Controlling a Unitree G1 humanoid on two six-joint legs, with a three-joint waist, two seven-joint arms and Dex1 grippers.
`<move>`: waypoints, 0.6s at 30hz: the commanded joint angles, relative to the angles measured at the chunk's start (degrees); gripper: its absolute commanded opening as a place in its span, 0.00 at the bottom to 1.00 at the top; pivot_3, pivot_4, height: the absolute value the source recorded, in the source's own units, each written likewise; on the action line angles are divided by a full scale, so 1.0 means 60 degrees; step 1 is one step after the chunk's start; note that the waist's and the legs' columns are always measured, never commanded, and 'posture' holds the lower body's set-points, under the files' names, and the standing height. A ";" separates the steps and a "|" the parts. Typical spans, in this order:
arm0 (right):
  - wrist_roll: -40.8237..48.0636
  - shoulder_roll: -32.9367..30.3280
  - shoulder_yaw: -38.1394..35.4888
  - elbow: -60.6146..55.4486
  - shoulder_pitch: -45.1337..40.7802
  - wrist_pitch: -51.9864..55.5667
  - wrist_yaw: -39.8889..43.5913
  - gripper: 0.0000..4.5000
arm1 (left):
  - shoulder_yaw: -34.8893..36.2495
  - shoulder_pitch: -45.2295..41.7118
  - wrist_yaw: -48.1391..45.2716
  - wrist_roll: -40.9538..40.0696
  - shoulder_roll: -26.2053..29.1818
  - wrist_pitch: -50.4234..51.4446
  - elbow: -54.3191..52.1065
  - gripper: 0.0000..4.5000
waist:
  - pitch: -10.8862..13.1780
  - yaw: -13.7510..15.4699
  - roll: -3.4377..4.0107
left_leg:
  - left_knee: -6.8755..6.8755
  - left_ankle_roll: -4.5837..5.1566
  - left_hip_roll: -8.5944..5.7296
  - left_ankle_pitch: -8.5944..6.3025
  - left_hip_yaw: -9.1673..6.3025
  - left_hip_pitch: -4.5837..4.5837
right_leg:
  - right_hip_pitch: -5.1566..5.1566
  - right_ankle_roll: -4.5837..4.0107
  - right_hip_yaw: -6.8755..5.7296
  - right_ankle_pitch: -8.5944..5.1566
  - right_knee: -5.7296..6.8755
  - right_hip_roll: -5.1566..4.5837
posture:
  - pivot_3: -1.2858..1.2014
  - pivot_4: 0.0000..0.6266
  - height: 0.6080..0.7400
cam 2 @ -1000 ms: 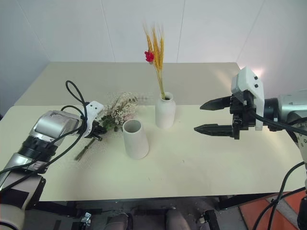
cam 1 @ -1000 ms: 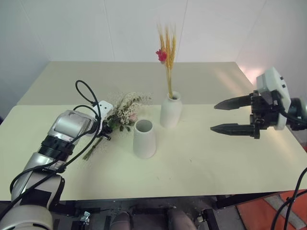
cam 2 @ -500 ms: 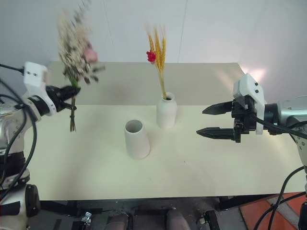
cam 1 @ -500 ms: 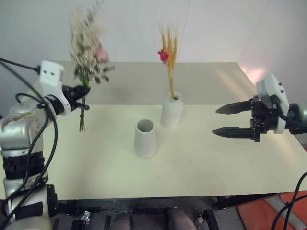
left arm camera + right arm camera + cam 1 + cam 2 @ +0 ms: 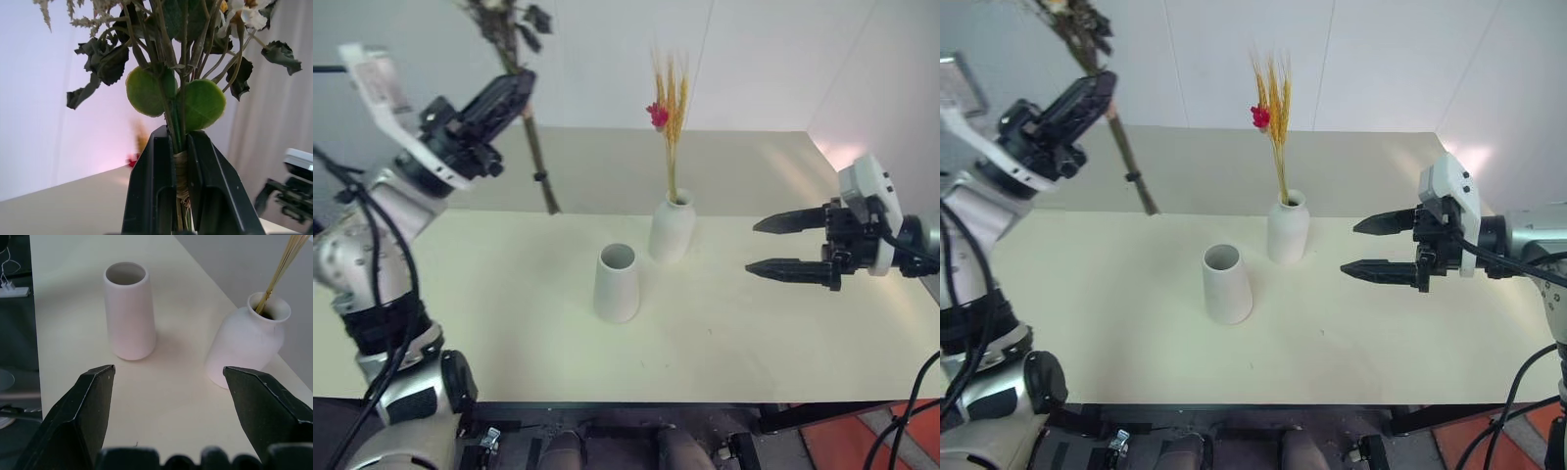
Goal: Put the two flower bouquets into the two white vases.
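Bushy bouquet (image 5: pixel 524 108) aloft at far left, clamped in left gripper (image 5: pixel 509 93).

Stems tilted, pointing down-right toward empty cone vase (image 5: pixel 617 283) at counter (image 5: pixel 724 343) centre, below and right of the jaws. Green leaves, pale sprigs. Wheat bunch (image 5: pixel 671 113) upright in bottle vase (image 5: pixel 672 226). Right gripper (image 5: pixel 769 245) gaping, empty, at right.

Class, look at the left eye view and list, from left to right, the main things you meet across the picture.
Left gripper shut on the bushy bouquet → wide-mouthed vase → narrow-necked vase holding the wheat-like bouquet → open right gripper.
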 commanded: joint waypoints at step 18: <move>0.1013 -0.0452 -0.1686 -0.1478 0.1168 0.0737 -0.1291 0.93 | -0.2846 0.0490 -0.2462 0.1463 -0.0477 -0.1984 0.1184 0.02 | -0.0001 -0.0021 0.0001 | -0.0001 0.0001 0.0000 0.0000 0.0000 0.0003 | 0.0000 0.0012 0.0010 -0.0008 0.0001 0.0007 | 0.52 0.24 1.00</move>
